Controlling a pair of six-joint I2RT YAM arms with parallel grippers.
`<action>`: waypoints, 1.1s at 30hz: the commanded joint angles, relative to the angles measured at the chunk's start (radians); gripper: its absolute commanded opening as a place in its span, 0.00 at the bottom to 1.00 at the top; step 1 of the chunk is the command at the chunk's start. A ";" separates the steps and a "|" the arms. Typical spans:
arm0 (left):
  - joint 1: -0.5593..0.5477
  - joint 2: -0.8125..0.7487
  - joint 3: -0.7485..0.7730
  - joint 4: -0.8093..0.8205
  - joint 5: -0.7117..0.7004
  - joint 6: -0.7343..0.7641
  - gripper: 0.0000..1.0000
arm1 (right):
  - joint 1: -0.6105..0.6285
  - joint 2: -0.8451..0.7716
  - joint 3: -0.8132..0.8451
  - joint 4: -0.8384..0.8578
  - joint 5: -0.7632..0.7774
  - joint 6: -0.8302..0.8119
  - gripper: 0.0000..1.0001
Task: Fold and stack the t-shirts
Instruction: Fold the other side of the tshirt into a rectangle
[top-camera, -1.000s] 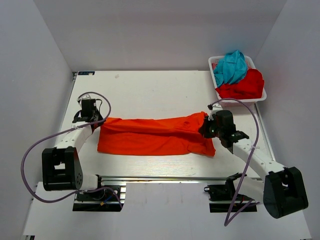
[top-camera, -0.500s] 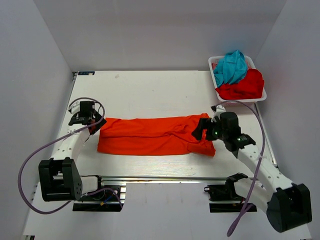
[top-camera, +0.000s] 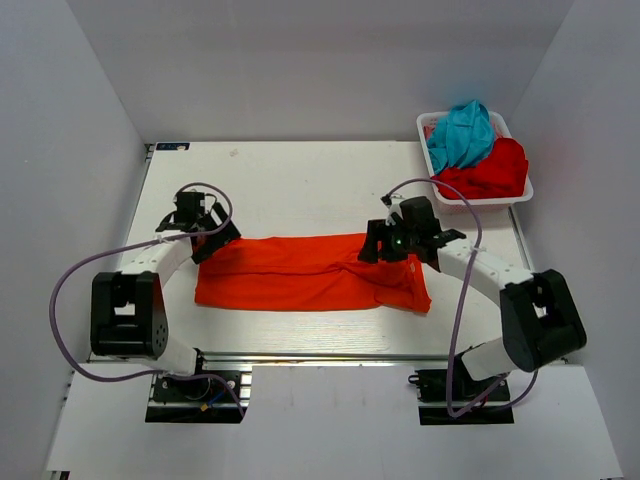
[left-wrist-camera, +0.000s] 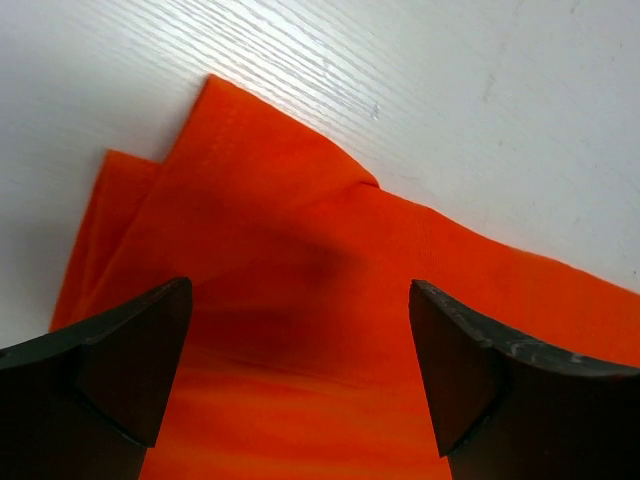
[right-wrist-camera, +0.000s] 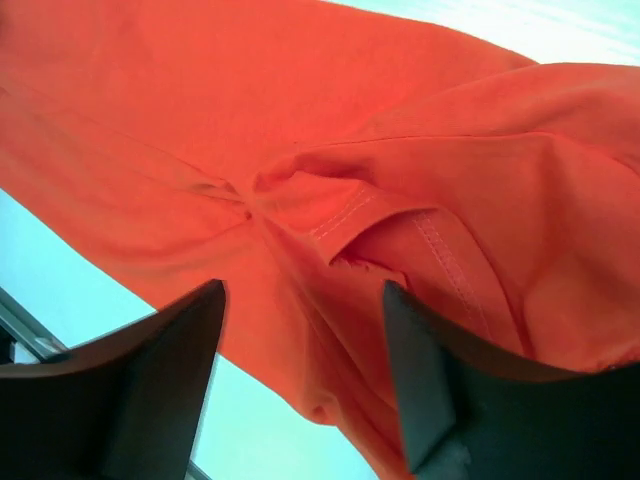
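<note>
No readable text, labels, brands, numbers or signs anywhere in these views

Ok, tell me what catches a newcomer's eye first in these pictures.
The bright orange-red t-shirt stands out first, lying as a long folded band across the middle of the white table. An open gripper is over each end of it, the left gripper at the left and the right gripper at the right. At the far right corner, a white basket holds a teal-blue shirt heaped on a deeper red shirt.
</note>
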 joint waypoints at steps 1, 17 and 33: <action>-0.018 0.016 0.030 0.044 0.058 0.026 0.99 | 0.019 0.039 0.049 0.008 -0.001 0.030 0.65; -0.028 0.112 -0.037 0.013 -0.007 0.017 0.99 | 0.048 0.048 0.035 -0.050 0.021 0.059 0.00; -0.028 0.092 -0.050 -0.034 -0.035 0.008 0.99 | 0.047 -0.122 -0.134 -0.078 -0.026 0.095 0.03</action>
